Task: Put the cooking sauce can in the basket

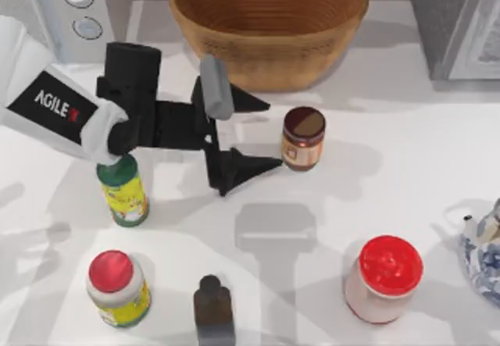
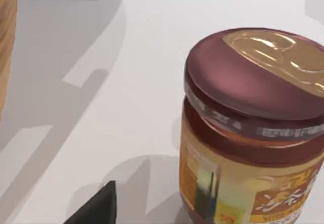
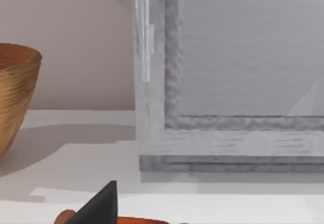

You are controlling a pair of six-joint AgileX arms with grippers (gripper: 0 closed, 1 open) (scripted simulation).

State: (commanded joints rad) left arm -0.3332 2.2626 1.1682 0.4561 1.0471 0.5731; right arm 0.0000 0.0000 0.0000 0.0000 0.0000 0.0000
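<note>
The cooking sauce can (image 1: 303,138), short with a glossy dark brown lid and an orange-red label, stands upright in the middle of the table, in front of the basket (image 1: 269,18). My left gripper (image 1: 272,133) is open and level with the can, just to its left, one fingertip on each side of the can's left edge. The left wrist view shows the can (image 2: 253,133) close up, beside one black fingertip (image 2: 98,209). My right gripper (image 3: 157,220) is open and parked, facing a grey cabinet.
A green-lidded yellow can (image 1: 121,190) stands under my left arm. Along the front are a red-lidded yellow jar (image 1: 117,287), a dark bottle (image 1: 212,311) and a big red-lidded pinkish jar (image 1: 383,280). A blue-white teapot (image 1: 484,252) sits at the right edge.
</note>
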